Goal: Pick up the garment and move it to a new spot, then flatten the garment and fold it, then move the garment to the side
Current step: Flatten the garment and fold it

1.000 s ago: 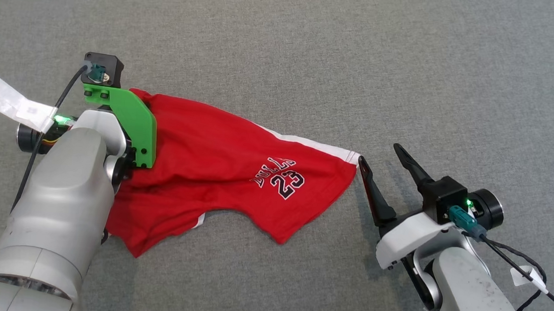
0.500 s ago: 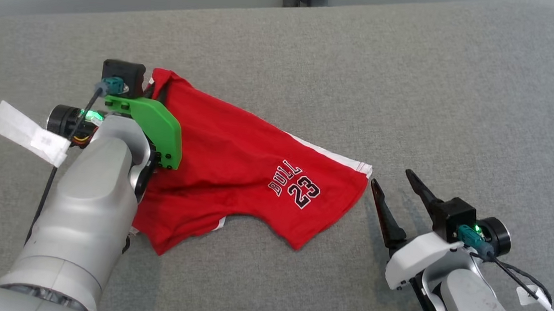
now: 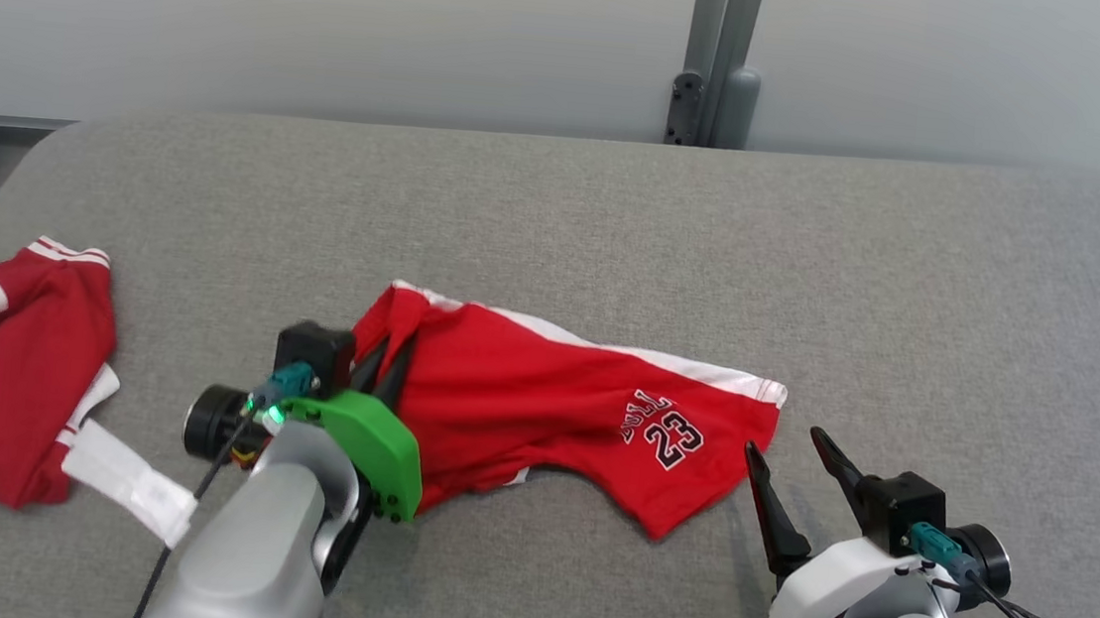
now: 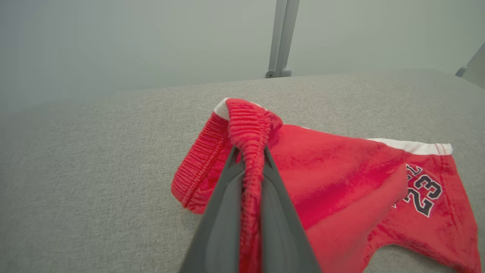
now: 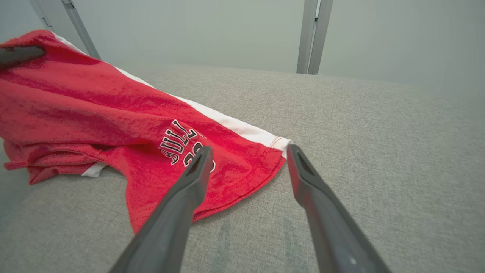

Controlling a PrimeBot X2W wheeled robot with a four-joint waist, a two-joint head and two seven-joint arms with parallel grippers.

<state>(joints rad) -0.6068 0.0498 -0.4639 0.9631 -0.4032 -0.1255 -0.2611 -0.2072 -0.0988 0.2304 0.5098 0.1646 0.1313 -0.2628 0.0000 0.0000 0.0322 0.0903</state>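
Closing within the last second, the left gripper (image 4: 248, 151) had pinched the ribbed waistband of the red shorts (image 3: 552, 399), which lay on the gray cushion (image 3: 812, 272). At the shorts' 4 o'clock, the right gripper (image 3: 784, 441) stood spread wide, holding nothing, just beside the hem.

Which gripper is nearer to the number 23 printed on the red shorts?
The right. The right gripper stands open just beside the printed leg's hem, close to the number 23; the left gripper is shut on the waistband at the other end of the shorts.
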